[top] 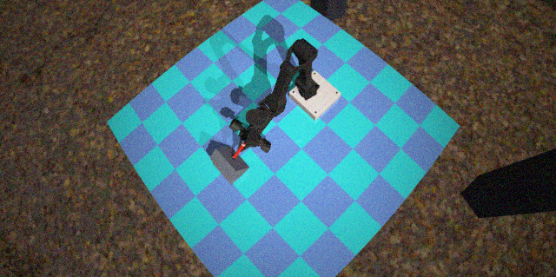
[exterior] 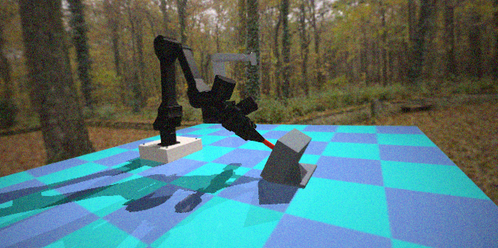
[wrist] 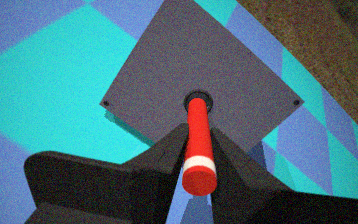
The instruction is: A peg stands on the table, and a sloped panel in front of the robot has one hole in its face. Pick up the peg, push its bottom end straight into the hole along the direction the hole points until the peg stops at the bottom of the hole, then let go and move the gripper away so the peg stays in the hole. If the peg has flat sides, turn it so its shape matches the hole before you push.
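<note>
A round red peg [top: 238,151] [exterior: 268,144] [wrist: 198,132] with a white band near its top end is held tilted toward the grey sloped panel [top: 223,167] [exterior: 283,158] [wrist: 155,75]. My gripper [top: 244,143] [exterior: 263,140] [wrist: 198,132] is shut on the peg, a short way off the panel's face. The dark round hole [wrist: 198,93] is in the middle of that face. In the wrist view the peg's bottom end lies over the lower part of the hole, whose upper rim still shows. Whether the tip is inside the hole or just at its mouth I cannot tell.
The panel stands on a thin grey foot [exterior: 308,176] on the checkered table [top: 301,225] [exterior: 342,205]. The arm's white base plate [top: 315,105] [exterior: 156,154] lies behind the gripper. Small dark screws [wrist: 296,102] sit at the panel's corners.
</note>
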Action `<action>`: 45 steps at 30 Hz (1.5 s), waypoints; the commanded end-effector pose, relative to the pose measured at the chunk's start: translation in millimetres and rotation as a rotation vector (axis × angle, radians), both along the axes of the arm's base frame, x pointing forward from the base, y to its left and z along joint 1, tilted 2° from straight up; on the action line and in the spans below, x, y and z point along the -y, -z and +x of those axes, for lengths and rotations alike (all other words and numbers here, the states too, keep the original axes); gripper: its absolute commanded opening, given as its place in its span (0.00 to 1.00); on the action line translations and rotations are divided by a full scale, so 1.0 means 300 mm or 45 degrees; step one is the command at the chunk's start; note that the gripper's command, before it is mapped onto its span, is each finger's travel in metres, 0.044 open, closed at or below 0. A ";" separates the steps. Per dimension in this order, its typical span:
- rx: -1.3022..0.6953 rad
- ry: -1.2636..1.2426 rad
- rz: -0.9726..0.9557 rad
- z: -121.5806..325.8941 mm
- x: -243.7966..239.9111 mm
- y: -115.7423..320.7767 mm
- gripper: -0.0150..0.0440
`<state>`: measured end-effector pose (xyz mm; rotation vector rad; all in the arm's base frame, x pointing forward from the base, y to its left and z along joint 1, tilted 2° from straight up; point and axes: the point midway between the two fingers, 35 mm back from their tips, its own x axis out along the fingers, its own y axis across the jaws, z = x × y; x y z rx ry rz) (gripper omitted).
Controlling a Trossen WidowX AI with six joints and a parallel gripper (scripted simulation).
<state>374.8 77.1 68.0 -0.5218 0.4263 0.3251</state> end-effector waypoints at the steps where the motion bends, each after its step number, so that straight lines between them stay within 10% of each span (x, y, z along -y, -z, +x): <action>1: 0.007 -0.002 0.001 0.010 -0.003 -0.004 0.25; 45: 0.009 -0.002 0.002 0.065 -0.015 0.028 0.25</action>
